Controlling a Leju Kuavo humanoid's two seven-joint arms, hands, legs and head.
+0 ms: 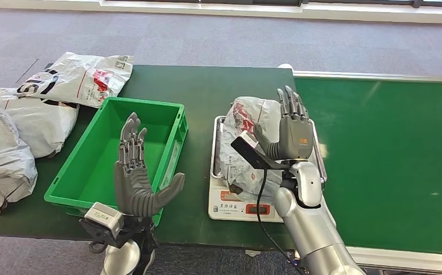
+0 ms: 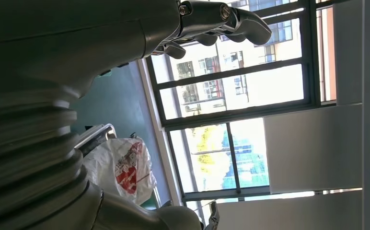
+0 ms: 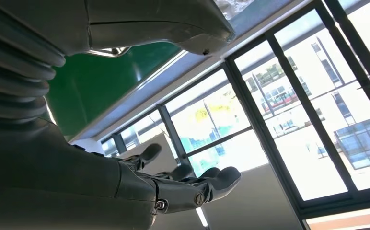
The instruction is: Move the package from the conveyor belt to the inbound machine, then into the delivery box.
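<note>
Nearest to you, the left hand [image 1: 135,183] is raised over the near edge of the bench [image 1: 207,91], palm turned inward, its fingers [image 1: 130,140] straight and apart with nothing in them. It hangs above the near right corner of the green delivery box [image 1: 167,157], and the part of the box floor you can see past the hand is bare green plastic. In the left wrist view the same hand [image 2: 207,19] reaches toward the windows with its fingers loosely extended, and the package [image 2: 125,167] shows beyond it beside a metal rim.

A little further in, on your right, the right hand [image 1: 290,129] stands upright with its fingers [image 1: 290,103] straight and slightly spread. It sits against the right side of the package [image 1: 247,143], thumb toward the bag; you cannot tell from the head view whether it presses the bag or merely stands beside it. In the right wrist view the hand [image 3: 188,187] is flat and open, fingers extended.

The package, a crumpled white poly bag with red print, rests on the steel tray of the inbound machine [image 1: 230,203], a white scale with a small display on its front face. The green conveyor belt [image 1: 390,154] runs to the right of it.

At the far left of the bench, several other white bags [image 1: 35,114] lie piled outside the box.
</note>
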